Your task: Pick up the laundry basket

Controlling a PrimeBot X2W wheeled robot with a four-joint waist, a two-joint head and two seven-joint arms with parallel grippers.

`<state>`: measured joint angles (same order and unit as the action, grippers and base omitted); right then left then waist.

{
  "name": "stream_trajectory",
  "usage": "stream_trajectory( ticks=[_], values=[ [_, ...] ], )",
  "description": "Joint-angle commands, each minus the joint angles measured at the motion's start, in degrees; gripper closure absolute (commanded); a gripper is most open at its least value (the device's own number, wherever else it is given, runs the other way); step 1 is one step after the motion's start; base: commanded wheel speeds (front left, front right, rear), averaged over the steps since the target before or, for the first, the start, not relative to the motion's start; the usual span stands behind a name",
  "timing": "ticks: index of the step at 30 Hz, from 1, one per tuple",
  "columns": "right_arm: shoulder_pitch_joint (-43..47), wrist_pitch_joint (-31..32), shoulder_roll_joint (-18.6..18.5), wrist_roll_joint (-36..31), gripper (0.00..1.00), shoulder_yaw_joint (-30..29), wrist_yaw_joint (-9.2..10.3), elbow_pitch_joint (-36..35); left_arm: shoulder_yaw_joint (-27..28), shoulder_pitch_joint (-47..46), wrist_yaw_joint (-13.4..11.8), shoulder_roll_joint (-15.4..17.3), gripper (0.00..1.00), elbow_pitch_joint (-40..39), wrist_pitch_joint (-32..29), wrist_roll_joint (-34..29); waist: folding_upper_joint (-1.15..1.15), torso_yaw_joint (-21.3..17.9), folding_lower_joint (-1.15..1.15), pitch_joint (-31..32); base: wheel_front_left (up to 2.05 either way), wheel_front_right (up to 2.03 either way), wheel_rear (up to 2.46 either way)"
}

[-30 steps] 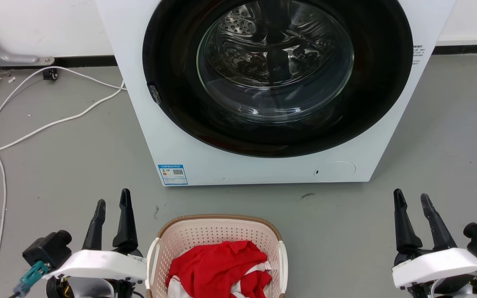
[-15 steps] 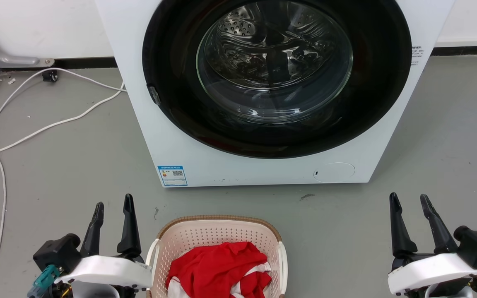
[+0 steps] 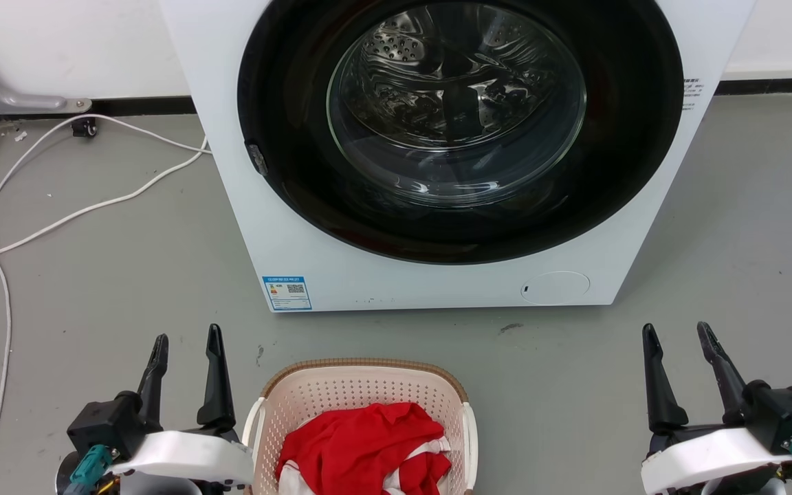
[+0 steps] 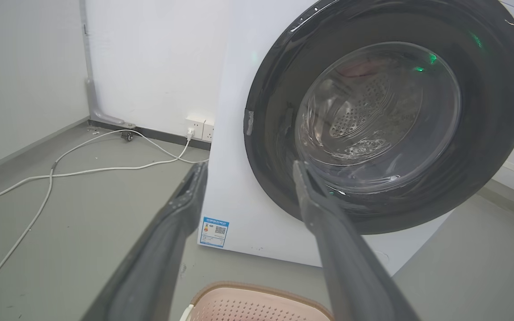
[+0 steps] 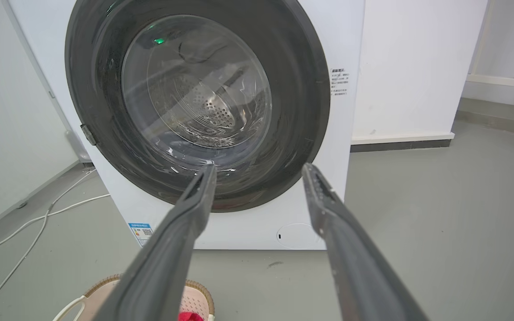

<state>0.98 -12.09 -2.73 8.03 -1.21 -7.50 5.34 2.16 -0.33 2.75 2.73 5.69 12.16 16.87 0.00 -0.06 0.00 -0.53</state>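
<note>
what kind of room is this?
Probably a laundry corner in a lab or utility room: a front-loading washer, a laundry basket of red clothes on the bare grey floor, and loose cables running to wall sockets.

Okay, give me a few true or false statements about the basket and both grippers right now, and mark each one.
1. The laundry basket holds red cloth. True.
2. The left gripper is shut on the basket's handle. False: it is open beside the basket, holding nothing.
3. The basket stands inside the washing machine. False: it stands on the floor in front of it.
4. The right gripper is open. True.
</note>
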Motion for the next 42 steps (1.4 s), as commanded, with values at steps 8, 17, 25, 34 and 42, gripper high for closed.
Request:
stream_trajectory(
  ticks=[8,17,25,34,42],
  values=[
    [0.74,-1.19,-0.25,-3.93,0.0,0.09,0.02,-0.74,-0.07,0.85,-0.57,0.21,0.0,-0.71,1.24,-4.29,0.0,0.08,0.0,0.06,0.0,0.0,0.0],
    [1.14,-2.29,-0.25,-7.05,0.0,0.01,0.02,-0.99,0.04,1.31,-0.8,0.21,0.0,-0.9,2.2,-7.87,0.0,0.04,0.0,0.15,0.0,0.0,0.0],
    [1.37,-3.02,-0.25,-8.19,0.0,0.19,0.02,-0.58,0.2,1.8,-1.05,0.22,0.0,-1.14,2.94,-10.85,0.0,-0.05,0.0,0.06,0.0,0.0,0.0],
    [1.43,-3.16,-0.24,-5.9,0.0,-0.06,0.02,-0.35,0.26,1.96,-1.11,0.22,0.0,-0.68,3.2,-10.89,0.0,0.06,0.0,-0.06,0.0,0.0,0.0],
    [1.47,-3.16,-0.24,-4.49,0.0,0.01,0.02,-0.14,0.46,2.05,-1.18,0.22,0.0,-0.64,3.2,-10.82,0.0,0.09,0.0,-0.21,0.0,0.0,0.0]
  ],
)
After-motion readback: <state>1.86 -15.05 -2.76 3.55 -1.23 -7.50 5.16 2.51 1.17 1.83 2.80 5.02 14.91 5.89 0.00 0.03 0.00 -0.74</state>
